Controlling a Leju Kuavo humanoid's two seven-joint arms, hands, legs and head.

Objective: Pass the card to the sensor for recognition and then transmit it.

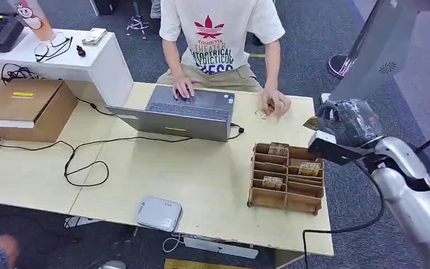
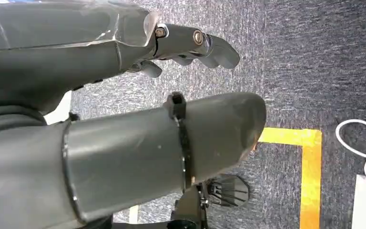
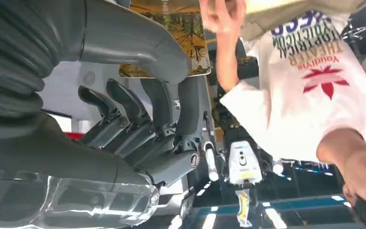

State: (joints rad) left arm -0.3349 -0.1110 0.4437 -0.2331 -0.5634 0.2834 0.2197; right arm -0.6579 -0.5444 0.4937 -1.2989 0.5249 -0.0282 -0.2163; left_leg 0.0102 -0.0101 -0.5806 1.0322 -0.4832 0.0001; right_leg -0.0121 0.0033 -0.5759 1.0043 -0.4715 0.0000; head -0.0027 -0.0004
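My right hand (image 1: 344,126) hovers above the table's right edge, just behind the wooden card rack (image 1: 286,200). It pinches a card (image 1: 311,123) with a forest picture (image 3: 190,33) between the thumb and fingers (image 3: 162,114). The white sensor box (image 1: 158,213) lies flat near the table's front edge, well to the left of that hand. My left hand (image 2: 133,152) hangs over grey carpet, fingers apart and holding nothing.
The rack holds several more cards (image 1: 309,168). A person in a white shirt (image 1: 218,33) sits across the table with one hand on an open laptop (image 1: 179,115) and the other hand (image 1: 276,104) by a card on the table. Black cables (image 1: 84,162) cross the left part; a cardboard box (image 1: 28,106) stands at the far left.
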